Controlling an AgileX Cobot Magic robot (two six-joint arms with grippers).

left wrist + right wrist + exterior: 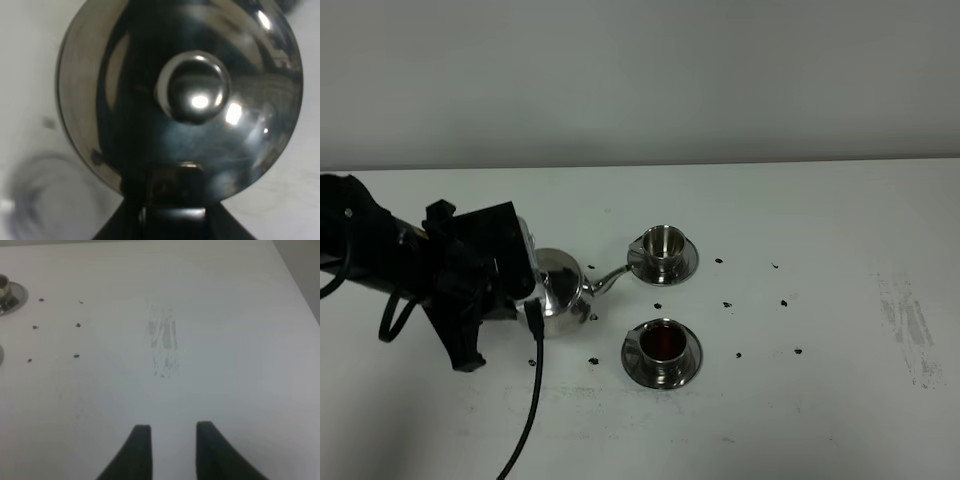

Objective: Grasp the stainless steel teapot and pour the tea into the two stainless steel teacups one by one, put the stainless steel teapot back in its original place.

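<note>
Teapot [560, 290] held at its handle by left gripper [525, 290], jaws closed on it, spout at far cup [663, 248]. Near cup [662, 345] holds tea. Right gripper [170, 440] empty over bench [225, 340], jaws narrow.

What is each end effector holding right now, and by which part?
Left end effector grips the stainless steel teapot at its handle side; right end effector holds nothing.
</note>
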